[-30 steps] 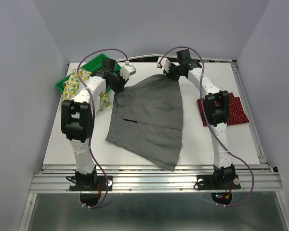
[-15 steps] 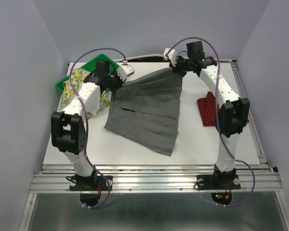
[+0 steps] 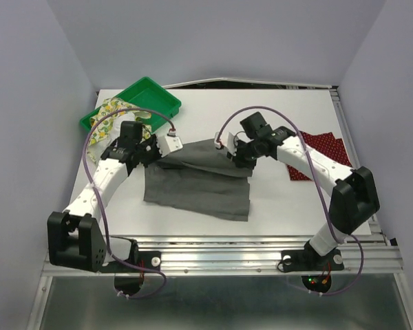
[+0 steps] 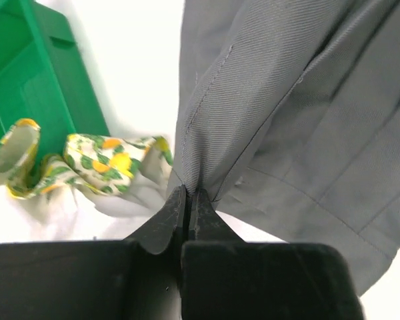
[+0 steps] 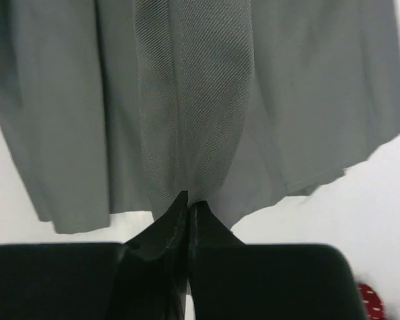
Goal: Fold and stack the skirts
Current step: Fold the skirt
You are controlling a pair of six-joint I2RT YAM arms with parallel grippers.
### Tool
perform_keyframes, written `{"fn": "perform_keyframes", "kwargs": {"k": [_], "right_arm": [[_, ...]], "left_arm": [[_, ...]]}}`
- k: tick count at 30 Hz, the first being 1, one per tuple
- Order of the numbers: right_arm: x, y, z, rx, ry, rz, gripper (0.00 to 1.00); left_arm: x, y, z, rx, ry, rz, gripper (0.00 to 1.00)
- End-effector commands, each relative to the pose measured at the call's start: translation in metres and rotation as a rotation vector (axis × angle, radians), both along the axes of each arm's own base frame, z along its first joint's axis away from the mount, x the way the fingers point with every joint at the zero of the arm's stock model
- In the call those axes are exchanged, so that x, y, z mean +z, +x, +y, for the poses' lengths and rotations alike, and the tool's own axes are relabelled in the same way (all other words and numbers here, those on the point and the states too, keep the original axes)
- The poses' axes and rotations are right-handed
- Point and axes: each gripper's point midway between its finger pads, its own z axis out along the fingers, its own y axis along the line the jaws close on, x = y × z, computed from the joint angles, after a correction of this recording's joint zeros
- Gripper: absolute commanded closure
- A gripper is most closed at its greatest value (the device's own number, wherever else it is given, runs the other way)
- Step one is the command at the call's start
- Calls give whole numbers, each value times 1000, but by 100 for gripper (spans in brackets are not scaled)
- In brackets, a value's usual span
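Observation:
The grey skirt (image 3: 196, 185) lies mid-table, its far part doubled over towards the near hem. My left gripper (image 3: 153, 152) is shut on its left upper corner (image 4: 193, 160); the black fingers (image 4: 170, 220) pinch the cloth. My right gripper (image 3: 239, 157) is shut on the right upper corner (image 5: 193, 133), and the cloth hangs from its fingertips (image 5: 188, 203). The lemon-print skirt (image 3: 111, 115) spills from the green tray, also in the left wrist view (image 4: 100, 160). The dark red dotted skirt (image 3: 320, 152) lies flat at the right.
A green plastic tray (image 3: 148, 94) stands at the back left corner, seen too in the left wrist view (image 4: 33, 73). The table's metal rail (image 3: 227, 244) runs along the near edge, with both arm bases bolted there.
Both grippers have come up and towards me from the back of the table, carrying the grey skirt's top edge over its lower part. The red skirt is still partly hidden by my right arm.

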Motion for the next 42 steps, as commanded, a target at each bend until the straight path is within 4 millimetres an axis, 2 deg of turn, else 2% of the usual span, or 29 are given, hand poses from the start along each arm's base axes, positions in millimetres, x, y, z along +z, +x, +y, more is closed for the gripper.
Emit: {"fn": "perform_keyframes", "kwargs": {"k": [1,2,3,5,6,9,12,14,15,16,17,18,19,22,23,25,26,27,29,30,31,33,34,36,38,39,40,41,42], "right_arm": [[0,-27,3,-65,16,15,99],[-15,-41,4,-74,2,52,99],[-20,-43,9,-78,13,57,99],[-39,-54,11,-94,-1,107,99],[-61,-58,9,-99,-30,147,99],[-99,-62,2,-143,-86,205,99],[-117,-53,1,-166,-112,188,99],[-127,-42,-2,-192,-133,172,99],[-128,-37,-4,-207,-131,170,99],[-129,-27,-6,-227,-130,167,99],[-129,-12,-19,-278,-131,165,99],[-128,-1,-26,-300,-126,163,99],[-123,21,-38,-348,-111,145,99],[-107,55,-57,-391,-101,80,99],[-93,73,-61,-396,-87,40,99],[-77,82,-63,-390,-83,17,99],[-59,92,-59,-374,-65,-25,99],[-49,92,-58,-369,-59,-26,99],[-29,93,-52,-343,-33,-35,99],[-7,99,-49,-336,-9,-69,99],[1,95,-50,-332,-14,-63,99],[17,93,-53,-319,-14,-96,99],[25,84,-58,-310,-17,-105,99],[26,69,-63,-284,-30,-97,99],[12,42,-72,-269,-54,-48,99],[4,34,-76,-266,-60,-36,99],[-5,24,-75,-253,-72,-26,99],[-32,2,-82,-245,-109,21,99],[-44,-7,-83,-239,-124,36,99]], "left_arm": [[-23,-43,9,-119,90,26,100],[-35,-56,12,-132,101,63,100],[-56,-72,15,-144,119,108,100],[-80,-87,21,-147,158,160,100],[-102,-99,27,-144,198,216,100],[-127,-108,34,-123,232,293,100],[-135,-105,34,-85,229,345,100],[-138,-98,30,-57,217,385,100],[-132,-87,27,-45,203,374,100],[-136,-84,25,-33,196,400,100],[-136,-81,21,-5,174,419,100],[-132,-68,15,4,159,421,100],[-129,-62,11,15,139,428,100],[-114,-35,-2,64,69,414,100],[-107,-28,-6,74,51,403,100],[-85,-7,-13,92,14,357,100],[-77,0,-14,99,5,340,100],[-59,14,-18,110,-14,299,100],[-42,21,-19,117,-22,279,100],[-33,25,-20,122,-29,267,100],[-13,33,-22,132,-47,234,100],[0,23,-24,114,-55,257,100],[11,17,-25,106,-61,239,100],[11,-3,-26,65,-32,252,100],[-2,-33,-24,15,18,279,100],[-19,-54,-20,1,43,316,100],[-29,-64,-19,-12,61,334,100],[-39,-71,-17,-17,82,342,100],[-52,-80,-17,-23,100,364,100]]}}
